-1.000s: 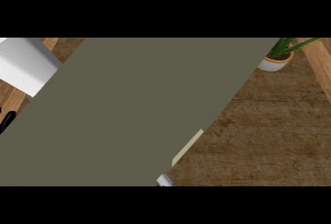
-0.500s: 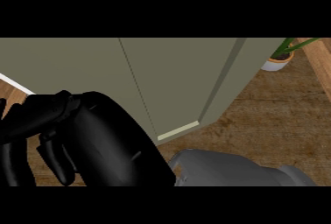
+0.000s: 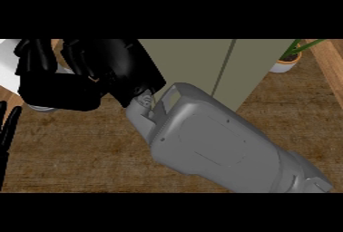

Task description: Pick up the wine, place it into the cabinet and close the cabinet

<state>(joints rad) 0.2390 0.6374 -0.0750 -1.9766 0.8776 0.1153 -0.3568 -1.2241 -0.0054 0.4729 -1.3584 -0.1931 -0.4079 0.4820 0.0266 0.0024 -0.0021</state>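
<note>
My right hand (image 3: 80, 72) fills the upper left of the head view, on the end of its grey forearm (image 3: 214, 145), which slants in from the lower right. Its fingers (image 3: 33, 61) are curled over, and the hand hides nearly all of the wine (image 3: 41, 108); only a pale grey rounded sliver shows under it. The olive cabinet (image 3: 194, 63) stands just behind and to the right of the hand. My left hand (image 3: 7, 136) rests open at the left edge with straight fingers.
A potted plant (image 3: 286, 61) in a white pot stands at the back right on the wooden counter (image 3: 80, 154). A white object (image 3: 8, 72) sits at the far left behind my right hand. A wooden edge (image 3: 330, 63) runs down the right side.
My right hand rose from the lower left to the upper left, and its forearm now crosses the middle. The cabinet takes up less of the view than a second ago.
</note>
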